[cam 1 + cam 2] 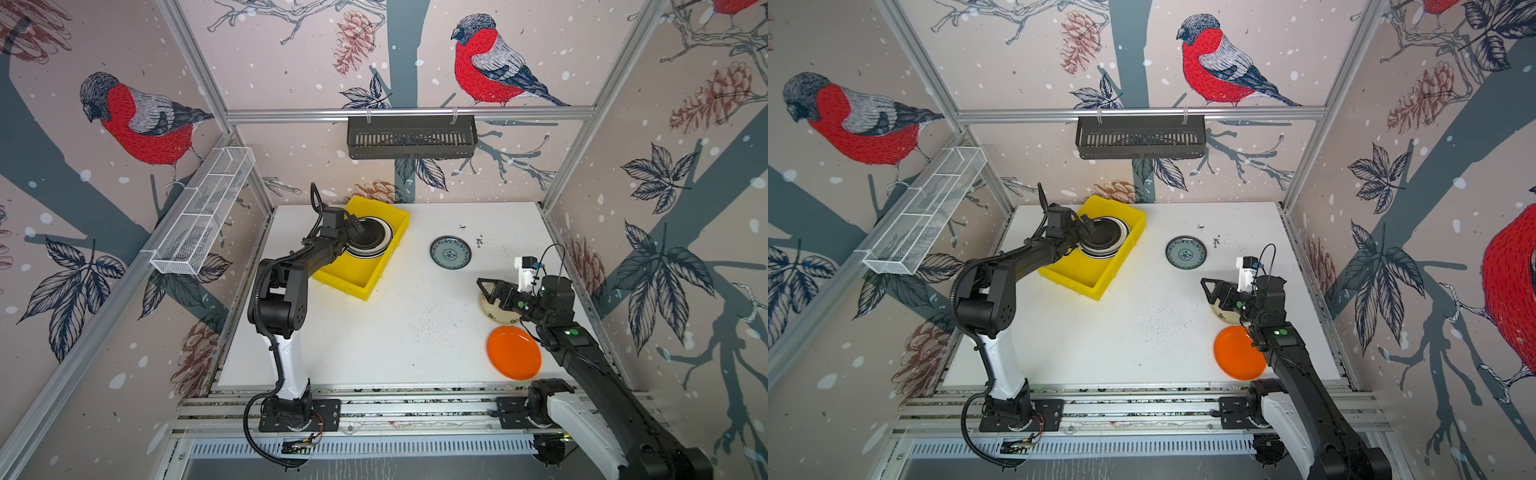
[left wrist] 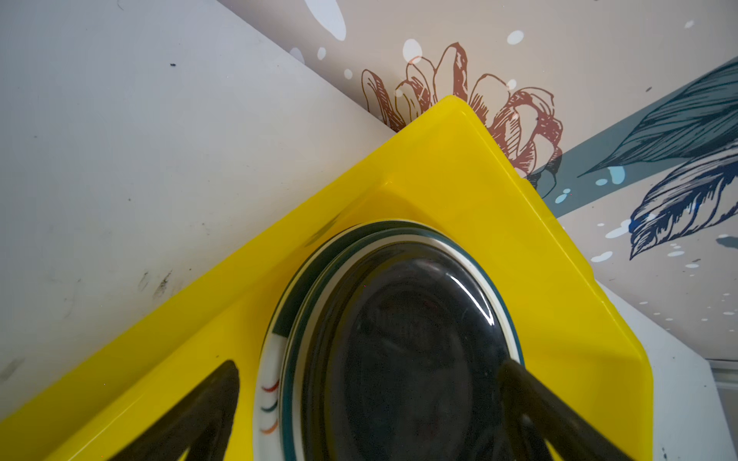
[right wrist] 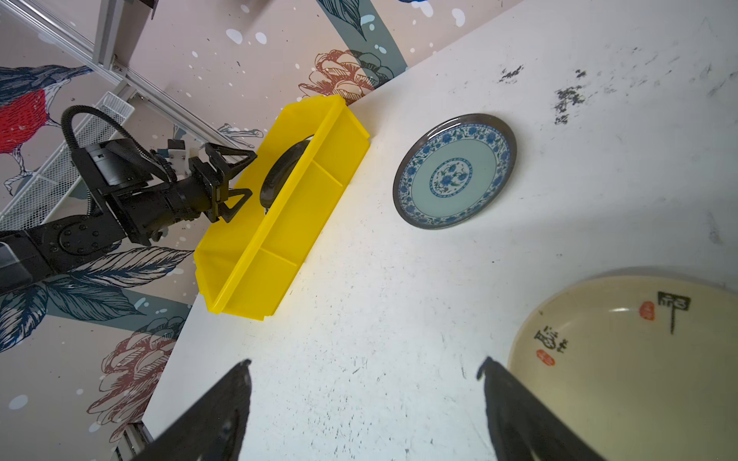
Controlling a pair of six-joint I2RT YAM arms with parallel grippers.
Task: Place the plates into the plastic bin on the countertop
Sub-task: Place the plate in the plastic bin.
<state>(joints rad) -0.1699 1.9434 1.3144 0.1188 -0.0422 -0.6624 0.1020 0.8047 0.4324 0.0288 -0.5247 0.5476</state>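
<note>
Arms black with white lower links. Left arm: ribbed black cable, screwed black base plate. Right arm: green dots, white camera mount. Left end effector, right end effector: black triangular fingers.

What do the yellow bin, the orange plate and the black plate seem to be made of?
Bin: probably moulded plastic; even bright yellow, slightly glossy, with ribs on its outer wall.
Orange plate: likely plastic or melamine; plain colour, soft sheen.
Black plate: glossy, sharp highlight; glazed ceramic or melamine, unclear.
</note>
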